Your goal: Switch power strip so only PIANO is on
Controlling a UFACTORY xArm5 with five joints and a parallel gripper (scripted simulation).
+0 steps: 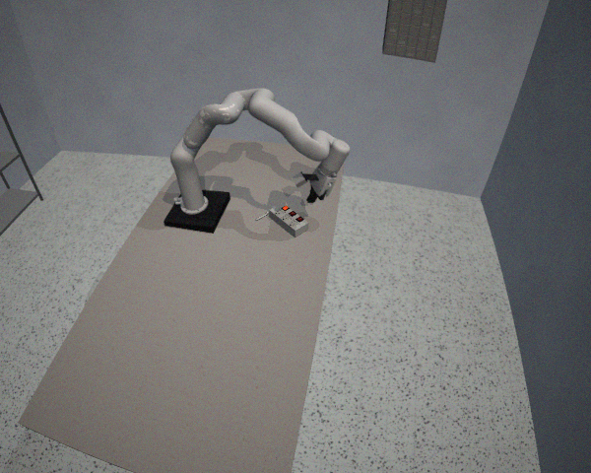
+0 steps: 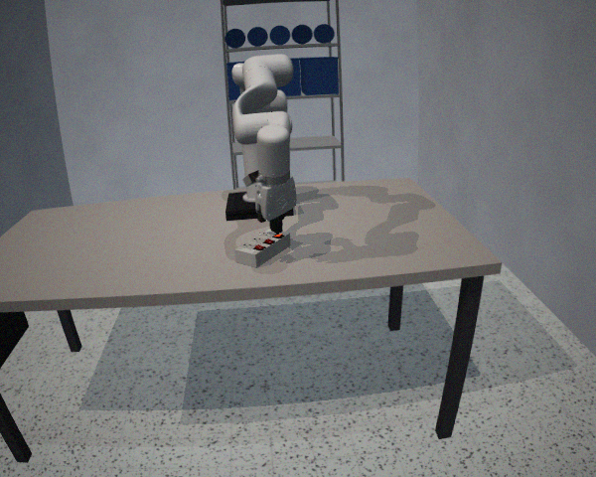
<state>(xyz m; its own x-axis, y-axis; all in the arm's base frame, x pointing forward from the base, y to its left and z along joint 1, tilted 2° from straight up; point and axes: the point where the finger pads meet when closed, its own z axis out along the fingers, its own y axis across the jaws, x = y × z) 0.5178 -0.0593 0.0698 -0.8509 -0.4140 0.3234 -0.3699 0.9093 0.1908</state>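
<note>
A grey power strip [image 1: 289, 219] lies flat on the table, right way up, with three red rocker switches in a row. The switch nearest the cable end [image 1: 285, 207] glows bright orange; the other two look darker red. Its labels are too small to read. The strip also shows in the exterior view [image 2: 261, 246], where the far switch [image 2: 277, 236] glows. My gripper [image 1: 312, 197] is shut and empty, pointing down. It hangs a little above and beside the strip's far side, also in the exterior view [image 2: 277, 225], just above the glowing end.
The arm's black base plate [image 1: 197, 210] stands on the table left of the strip. A short cable stub [image 1: 261, 216] sticks out of the strip toward the base. The table's right edge runs close behind the gripper. A metal shelf [image 2: 283, 92] stands behind the table.
</note>
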